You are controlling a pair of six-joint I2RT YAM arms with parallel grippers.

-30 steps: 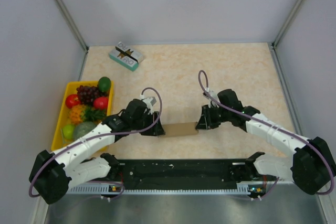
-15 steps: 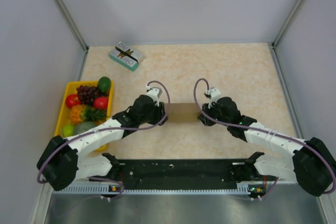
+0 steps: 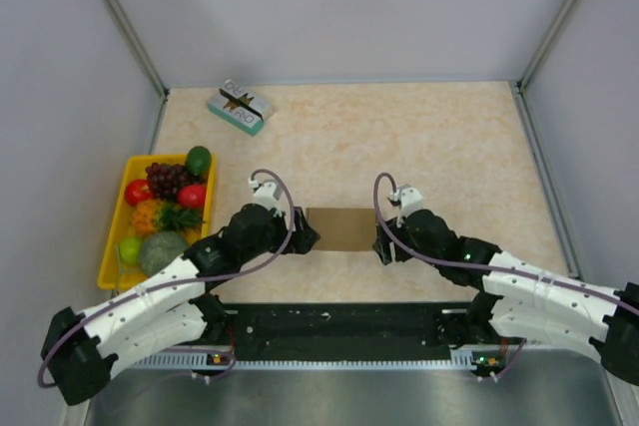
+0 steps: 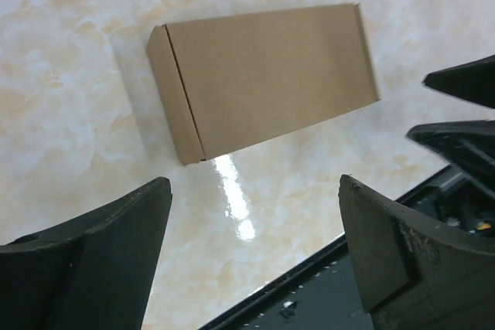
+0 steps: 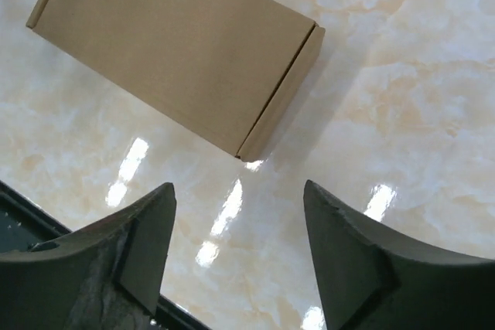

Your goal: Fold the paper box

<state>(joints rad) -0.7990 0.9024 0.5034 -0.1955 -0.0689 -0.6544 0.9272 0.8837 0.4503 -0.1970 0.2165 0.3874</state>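
Observation:
The paper box [image 3: 339, 228] is a plain brown cardboard box, closed up and lying flat on the marble table between the two arms. In the left wrist view the paper box [image 4: 259, 79] lies beyond my left gripper [image 4: 255, 191], whose jaws stand wide apart with only table between them. My left gripper [image 3: 303, 234] is just off the box's left end. The right wrist view has the paper box [image 5: 174, 52] ahead of my right gripper [image 5: 240, 191], also open and empty. My right gripper [image 3: 379, 242] sits by the box's right end, not touching it.
A yellow tray [image 3: 107, 256] of toy fruit sits at the left edge. A small teal-and-white printed box [image 3: 241, 107] lies at the back left. The black base rail [image 3: 339, 324] runs along the near edge. Grey walls enclose the table.
Both grippers have let go of the box and opened wide. The box, carried away from the near edge earlier, now rests on the table, and both grippers are still beside it.

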